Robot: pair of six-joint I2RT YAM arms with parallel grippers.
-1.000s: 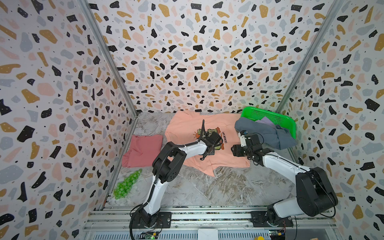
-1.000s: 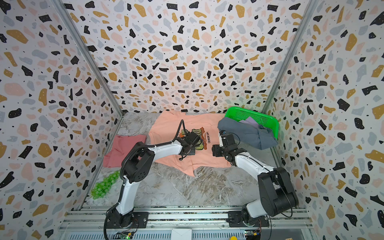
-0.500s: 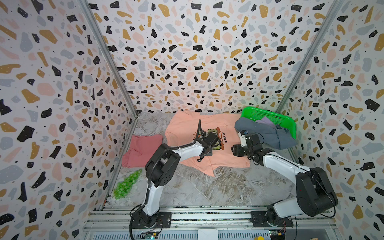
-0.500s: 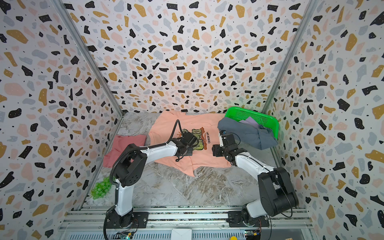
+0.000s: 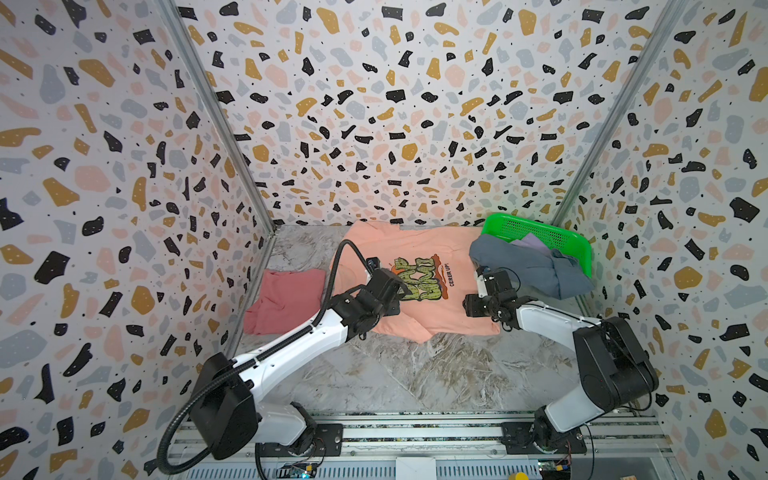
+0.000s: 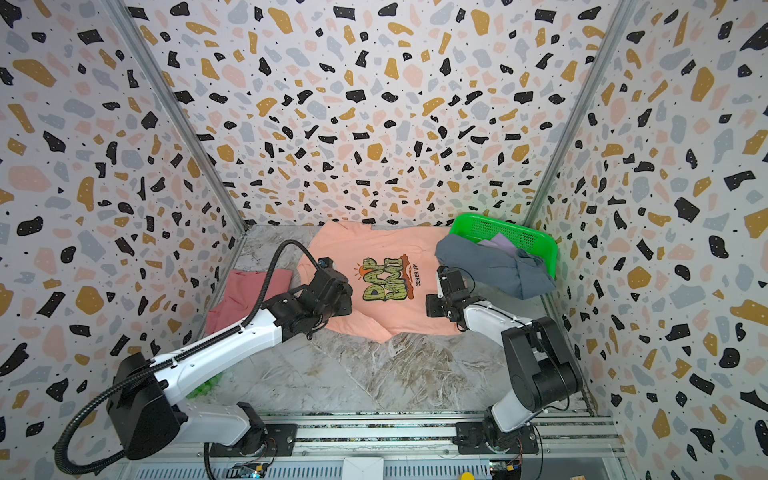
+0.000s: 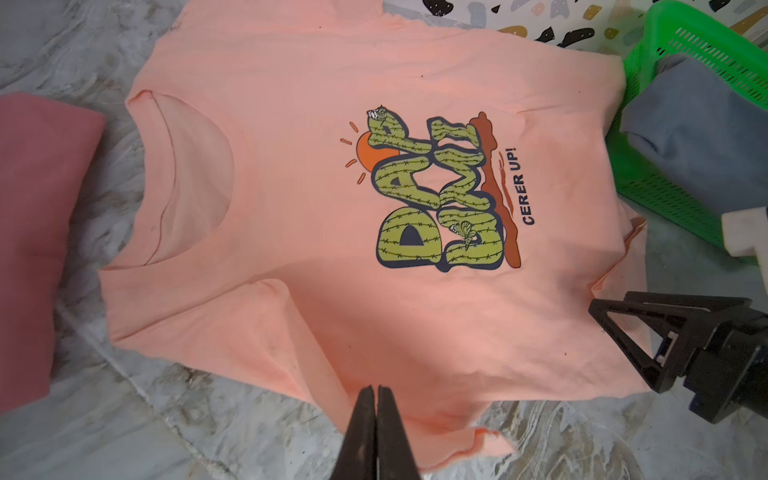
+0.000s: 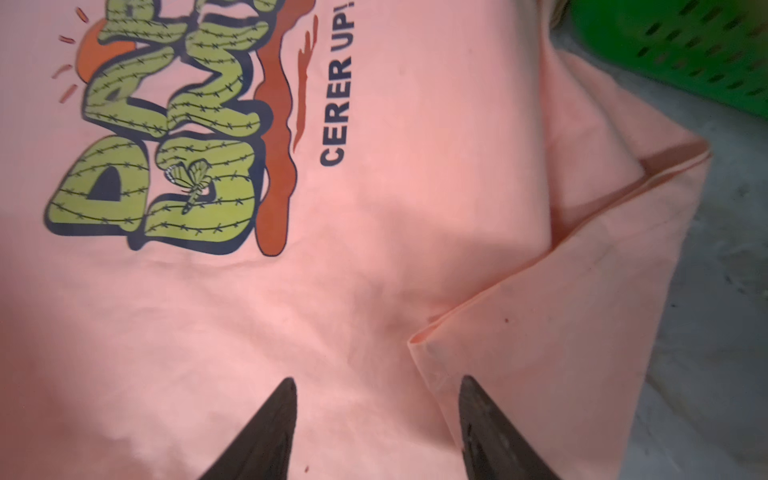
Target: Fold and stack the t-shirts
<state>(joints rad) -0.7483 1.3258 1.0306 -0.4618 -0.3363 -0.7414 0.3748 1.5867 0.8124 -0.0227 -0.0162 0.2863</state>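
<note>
Since a second ago the left arm has swung its elbow out toward the lower left of both top views. It has also drawn its gripper back off the print, which now shows almost whole. Left gripper (image 7: pixel 376 401) has its fingers pressed together, tips over the near sleeve of the peach-orange t-shirt (image 5: pixel 415 249); whether cloth is pinched I cannot tell. Right gripper (image 8: pixel 376 395) stands open over the same shirt's right side, a turned-over hem corner (image 8: pixel 419 338) just ahead of its tips.

This shirt lies flat, print up, in the middle of both top views, its far edge at the rear wall. Its near edge meets the bare marble tabletop (image 5: pixel 415 374), which lies open across the lower middle between the two arms.

At left, the rose-red t-shirt (image 5: pixel 286 303) lies just beside the collar, a strip of marble between them. At upper right, the slate blue-grey t-shirt (image 5: pixel 528 270) spills over the green basket (image 5: pixel 577 245) onto the peach shirt's edge. A lavender t-shirt (image 5: pixel 534 241) lies inside.
</note>
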